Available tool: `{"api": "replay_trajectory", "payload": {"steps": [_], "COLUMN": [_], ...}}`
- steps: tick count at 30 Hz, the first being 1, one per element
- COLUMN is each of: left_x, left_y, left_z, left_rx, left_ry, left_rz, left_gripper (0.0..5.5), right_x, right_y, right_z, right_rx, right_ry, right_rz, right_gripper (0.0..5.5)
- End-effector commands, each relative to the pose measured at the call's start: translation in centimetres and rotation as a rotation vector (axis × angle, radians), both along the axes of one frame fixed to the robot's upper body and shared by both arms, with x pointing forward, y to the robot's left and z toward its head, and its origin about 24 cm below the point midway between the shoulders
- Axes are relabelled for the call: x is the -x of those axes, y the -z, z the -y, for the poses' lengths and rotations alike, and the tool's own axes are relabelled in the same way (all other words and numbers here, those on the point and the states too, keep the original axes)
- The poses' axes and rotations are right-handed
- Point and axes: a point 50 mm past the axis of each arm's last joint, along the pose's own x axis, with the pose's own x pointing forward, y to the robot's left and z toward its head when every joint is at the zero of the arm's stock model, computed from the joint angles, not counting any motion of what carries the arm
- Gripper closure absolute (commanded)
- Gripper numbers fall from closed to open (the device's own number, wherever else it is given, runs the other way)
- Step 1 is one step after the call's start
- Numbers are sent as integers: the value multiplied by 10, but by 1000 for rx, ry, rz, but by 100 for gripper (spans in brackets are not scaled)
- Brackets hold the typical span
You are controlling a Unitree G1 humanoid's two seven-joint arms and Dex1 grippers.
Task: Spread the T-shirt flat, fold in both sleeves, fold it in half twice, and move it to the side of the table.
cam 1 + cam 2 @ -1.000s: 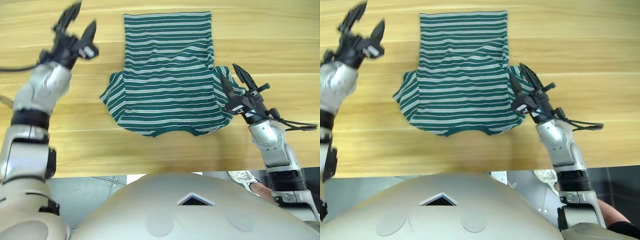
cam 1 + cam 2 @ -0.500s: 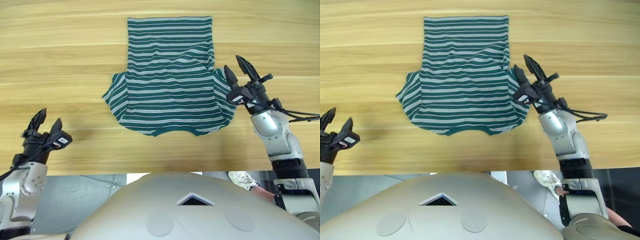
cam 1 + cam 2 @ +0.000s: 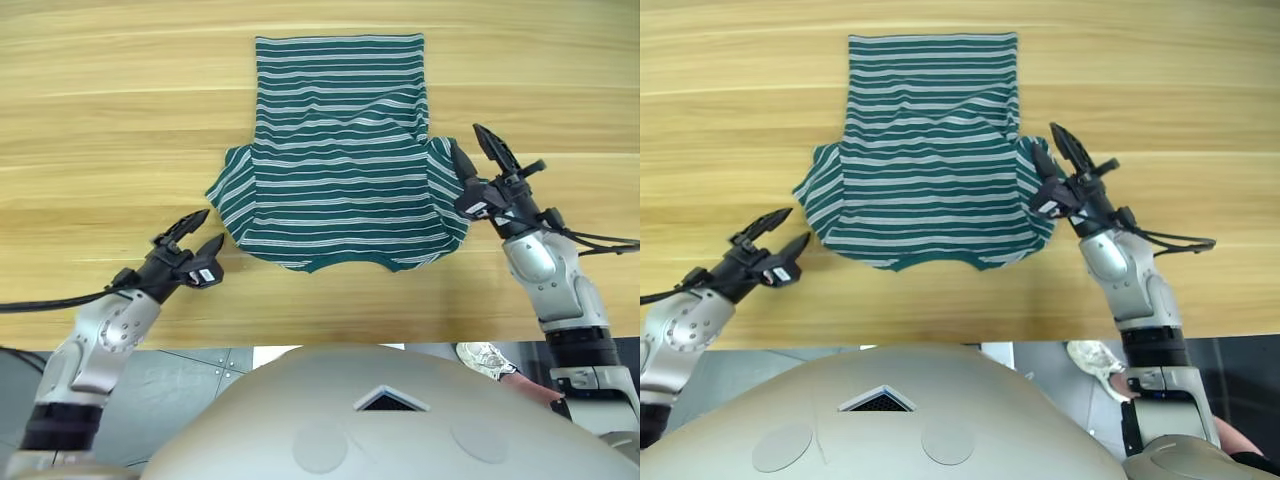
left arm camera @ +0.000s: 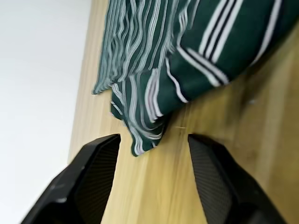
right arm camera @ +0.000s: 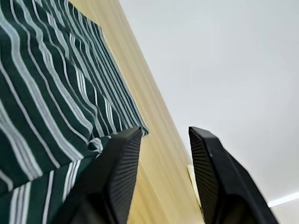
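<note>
Tabletop (image 3: 120, 120) of pale wood runs across both head views. In its middle lies the T-shirt (image 3: 335, 150), green with thin white stripes. Its collar is towards us and its hem towards the far edge. The cloth is wrinkled, and a short sleeve bulges out on each side near the collar end.

From the head we see the right gripper (image 3: 468, 145) at the right sleeve (image 3: 447, 195). Its fingers are spread, the inner one over the sleeve's edge and the outer one over bare wood. The right wrist view brings this closer: striped cloth lies under one dark finger (image 5: 119, 182), while the other stands over wood and the pale room beyond. We cannot tell whether the finger touches the fabric.

The left gripper (image 3: 207, 230) sits low over the wood near the table's near edge, just short of the left sleeve (image 3: 228, 190). Its fingers are also apart and hold nothing. The left wrist view shows what the head views flatten: the sleeve's hem (image 4: 140, 130) is rumpled into folds, and it lies just beyond the gap between the two fingertips.
</note>
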Motion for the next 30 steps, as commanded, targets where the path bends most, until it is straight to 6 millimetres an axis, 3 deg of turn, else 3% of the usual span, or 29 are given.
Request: {"api": "replay_trajectory", "payload": {"steps": [1, 4, 8, 13, 16, 25, 30], "left_x": [-18, -31, -33, -37, -35, -35, -31], "left_y": [16, 21, 25, 24, 24, 36, 41], "left_z": [8, 10, 11, -23, -32, -6, -3], "left_rx": [10, 41, 59, -53, -65, -21, -46], "left_ry": [29, 28, 31, -120, -168, -71, -41], "left_rz": [-7, 1, -3, 47, 60, 25, -12], "left_gripper": [281, 281, 281, 281, 281, 281, 281], "right_x": [4, 6, 6, 7, 8, 5, 4], "right_y": [0, 3, 6, 9, 11, 8, 6], "right_z": [6, 6, 7, 7, 6, 9, 10], "right_rx": [4, 0, -2, -6, -7, -1, 2], "right_ry": [30, 39, 47, 48, 50, 47, 47], "right_rz": [5, -2, -9, -19, -26, -15, -14], "right_gripper": [362, 362, 362, 362, 362, 362, 362]}}
